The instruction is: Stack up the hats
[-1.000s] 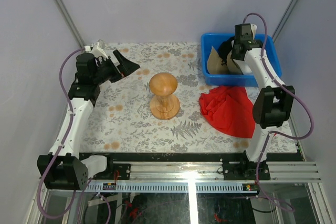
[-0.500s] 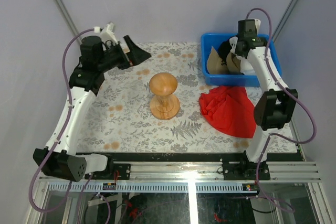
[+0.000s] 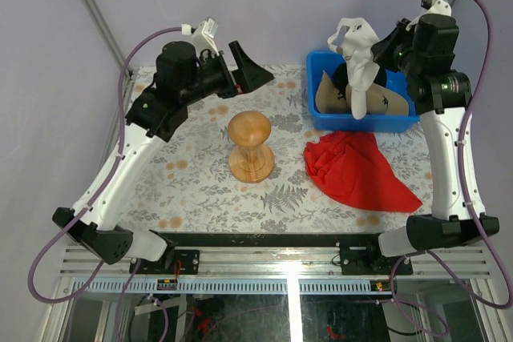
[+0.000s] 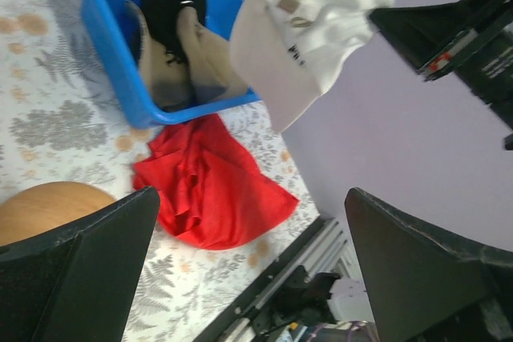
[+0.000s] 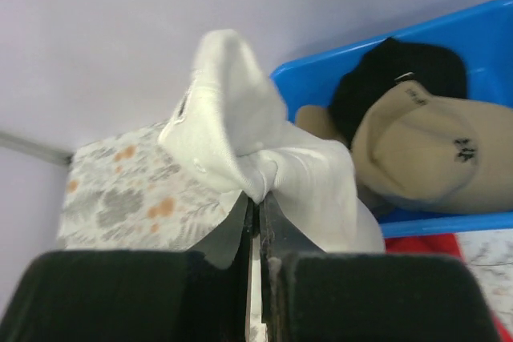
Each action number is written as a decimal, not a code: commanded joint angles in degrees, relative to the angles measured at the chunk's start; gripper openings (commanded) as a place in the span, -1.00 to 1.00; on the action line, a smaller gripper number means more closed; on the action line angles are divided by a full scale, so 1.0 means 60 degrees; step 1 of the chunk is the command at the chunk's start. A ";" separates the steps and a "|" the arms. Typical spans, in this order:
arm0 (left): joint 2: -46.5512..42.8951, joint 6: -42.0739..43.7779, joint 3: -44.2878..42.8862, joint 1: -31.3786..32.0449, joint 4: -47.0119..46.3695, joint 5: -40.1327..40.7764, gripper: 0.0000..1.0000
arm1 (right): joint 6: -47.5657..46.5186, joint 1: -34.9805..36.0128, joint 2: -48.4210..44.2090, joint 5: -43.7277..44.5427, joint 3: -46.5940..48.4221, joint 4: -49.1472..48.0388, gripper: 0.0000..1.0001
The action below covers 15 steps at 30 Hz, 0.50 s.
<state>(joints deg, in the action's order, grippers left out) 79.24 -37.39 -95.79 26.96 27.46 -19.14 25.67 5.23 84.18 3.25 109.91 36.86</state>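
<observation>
One step is in hand, as I read it: carrying the white cap from the bin to where the stack will start, most likely the stand. Take the scene from the big things down.

The table (image 3: 192,182) lies well below your right gripper (image 3: 378,52), so you have height to spare. The bin (image 3: 317,118) sits directly under that gripper. A black cap (image 5: 401,78) and a tan cap (image 5: 433,146) lie inside it. A second tan cap (image 3: 325,95) seems to lean beside them, though its folds make that hard to confirm.

The red cloth (image 3: 357,170) lies below the gripper, on the side toward its base, so pass above it and don't drag through it. The stand (image 3: 251,146) is low, to the gripper's left and well apart from it. It is also below your left gripper (image 3: 255,70), whose fingers are spread wide with nothing between them.

The white cap (image 3: 361,62) hangs from the right gripper, which is clenched on a bunched fold of its fabric, and the rest of the cap droops beneath.

That pinch is the thing to manage. A cap held by a fold will swing, so move sideways slowly and keep the drooping edge above the bin wall before you turn left. Stop over the stand's dome and let the cap settle. Then lower until the crown's hollow drapes over the top, and only then let go. If the cap hangs closed, bring the left gripper in from the far side to catch the brim and spread it. Otherwise keep the left gripper out of the path.
</observation>
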 commanded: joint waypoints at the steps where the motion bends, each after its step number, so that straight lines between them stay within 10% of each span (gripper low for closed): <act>1: 0.0225 -0.0944 -0.0730 0.0656 -0.0549 0.0777 0.99 | 0.0832 -0.0005 -0.0610 -0.2167 -0.0582 -0.0815 -1.00; 15: 0.1561 -0.1595 -0.1255 0.2048 -0.2058 0.1128 0.99 | 0.3215 0.0017 -0.2681 -0.5311 -0.2434 -0.2203 -1.00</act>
<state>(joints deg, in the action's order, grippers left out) 87.02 -44.62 -102.50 37.43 21.76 -13.41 38.79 5.26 71.79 -20.97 96.36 31.09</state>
